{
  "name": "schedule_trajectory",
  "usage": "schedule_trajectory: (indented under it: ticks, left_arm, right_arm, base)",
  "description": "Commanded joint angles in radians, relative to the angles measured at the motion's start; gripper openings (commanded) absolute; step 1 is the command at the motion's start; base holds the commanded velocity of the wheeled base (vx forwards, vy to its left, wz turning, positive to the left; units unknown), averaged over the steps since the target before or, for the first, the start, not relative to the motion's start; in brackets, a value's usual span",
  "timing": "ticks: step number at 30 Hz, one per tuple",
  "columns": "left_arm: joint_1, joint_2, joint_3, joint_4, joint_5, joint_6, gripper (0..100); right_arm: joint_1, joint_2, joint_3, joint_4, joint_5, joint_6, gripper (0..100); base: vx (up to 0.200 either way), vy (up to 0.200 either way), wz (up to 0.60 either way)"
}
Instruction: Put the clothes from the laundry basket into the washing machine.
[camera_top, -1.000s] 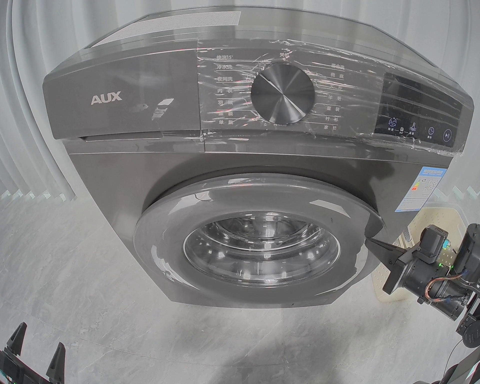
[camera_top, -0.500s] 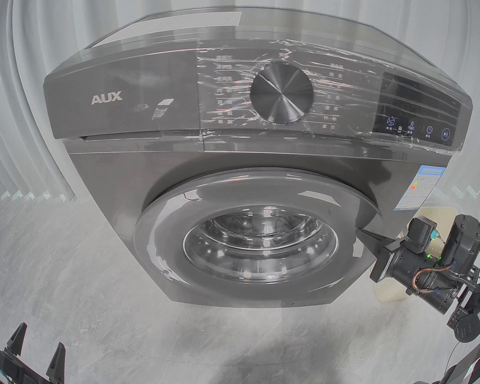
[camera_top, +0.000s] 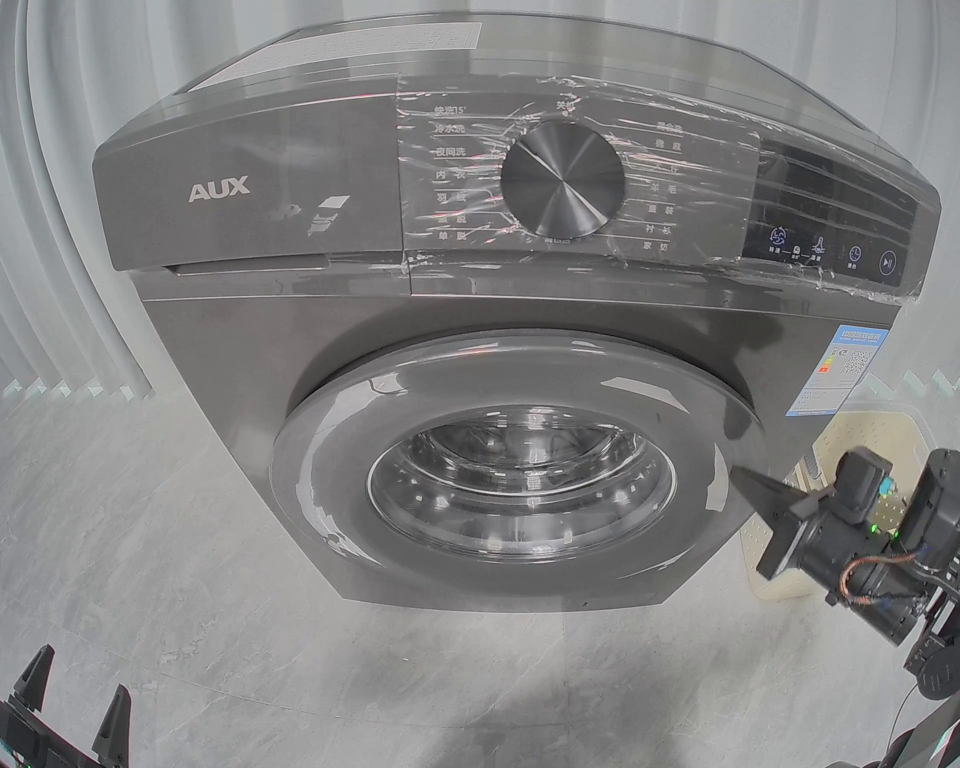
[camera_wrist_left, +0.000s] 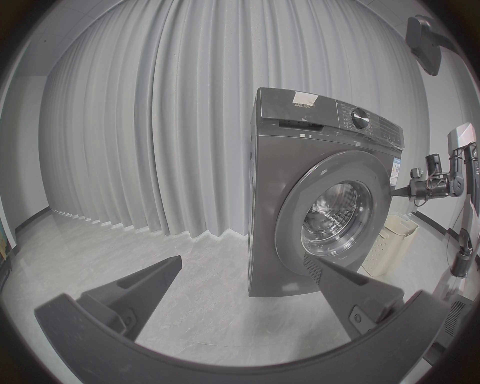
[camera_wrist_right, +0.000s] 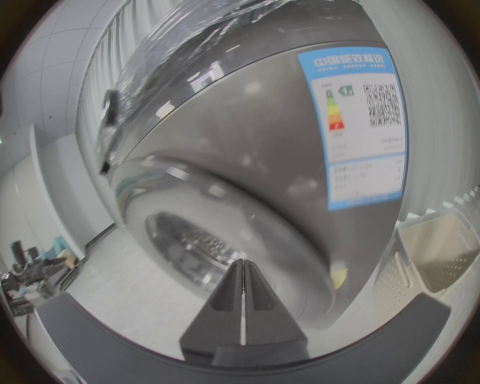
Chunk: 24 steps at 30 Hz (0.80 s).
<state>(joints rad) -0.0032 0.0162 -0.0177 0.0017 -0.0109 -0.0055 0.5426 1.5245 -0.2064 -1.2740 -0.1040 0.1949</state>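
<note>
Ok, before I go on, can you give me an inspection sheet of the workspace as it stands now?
Surface: pale grey marbled floor, bare around the machine.
Job's things: washing machine upright, its round door shut; beige laundry basket on the floor to the machine's right.
Clutter: nothing seen.
Grippers: right gripper shut, tips at the door's right edge, contact cannot be told; left gripper open, low and apart from the machine.
Cables: a thin copper-coloured cable looped at the right wrist, clear of the door.
Surroundings: pale pleated curtain behind the machine.
</note>
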Motion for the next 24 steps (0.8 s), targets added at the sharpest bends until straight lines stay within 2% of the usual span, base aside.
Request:
schedule_trajectory:
  ticks: [1,3,4,13,18,19,21,24]
  left_arm:
    - [0.000,-0.016,0.018,0.000,0.000,-0.001,100]
    - [0.000,-0.016,0.018,0.000,0.000,-0.001,100]
    - [0.000,-0.016,0.018,0.000,0.000,-0.001,100]
    - [0.000,-0.016,0.016,0.001,-0.008,-0.002,100]
    - [0.000,-0.016,0.016,0.001,-0.008,-0.002,100]
    - [0.000,-0.016,0.016,0.001,-0.008,-0.002,100]
    - [0.000,-0.016,0.016,0.001,-0.008,-0.002,100]
    - [0.000,-0.016,0.016,0.001,-0.008,-0.002,100]
  right_arm:
    - [0.037,-0.130,0.122,0.033,0.064,-0.008,0]
    - [0.036,-0.167,0.150,0.033,0.067,-0.011,0]
    - [0.034,-0.182,0.159,0.033,0.067,-0.011,100]
    - [0.034,-0.297,0.206,0.067,0.066,-0.012,100]
    - [0.022,-0.475,0.206,0.251,0.064,-0.032,100]
    - [0.022,-0.481,0.206,0.257,0.063,-0.032,100]
    - [0.004,-0.583,0.206,0.358,0.061,-0.038,100]
    - [-0.036,-0.672,0.206,0.443,0.061,-0.040,100]
  base:
    - [0.000,0.000,0.00]
    - [0.000,0.000,0.00]
    - [0.000,0.000,0.00]
    - [0.000,0.000,0.00]
    - [0.000,0.000,0.00]
    - [0.000,0.000,0.00]
    - [0.000,0.000,0.00]
    - [0.000,0.000,0.00]
